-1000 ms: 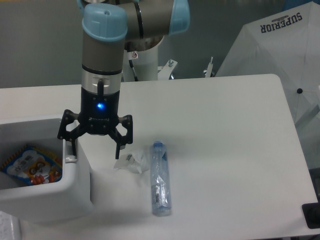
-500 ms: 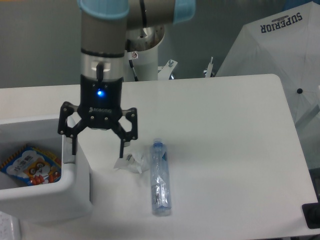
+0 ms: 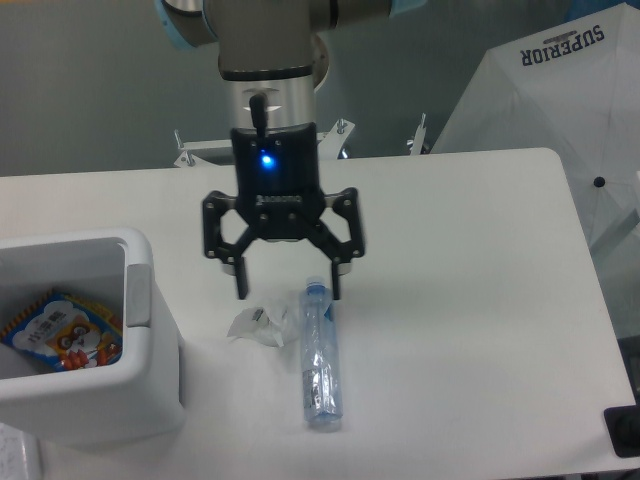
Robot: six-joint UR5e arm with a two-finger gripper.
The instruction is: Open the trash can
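The trash can (image 3: 150, 385) is a large boxy white bin at the left front of the table, and it stands open at the top. Inside it lies a colourful snack packet (image 3: 62, 330). A grey tab (image 3: 138, 292) shows on its right inner wall. My gripper (image 3: 287, 287) hangs open with nothing between its fingers, to the right of the can and apart from it. It hovers high above a crumpled clear wrapper (image 3: 262, 324) and the cap end of a clear plastic bottle (image 3: 320, 357) lying on the table.
A white umbrella (image 3: 560, 110) marked SUPERIOR stands past the table's right rear corner. A small black object (image 3: 624, 430) sits beyond the front right edge. The robot's base is behind the table's rear edge.
My gripper has moved right and a little up, away from the trash can's right wall to above the wrapper and bottle. It stays open. The can has not moved.
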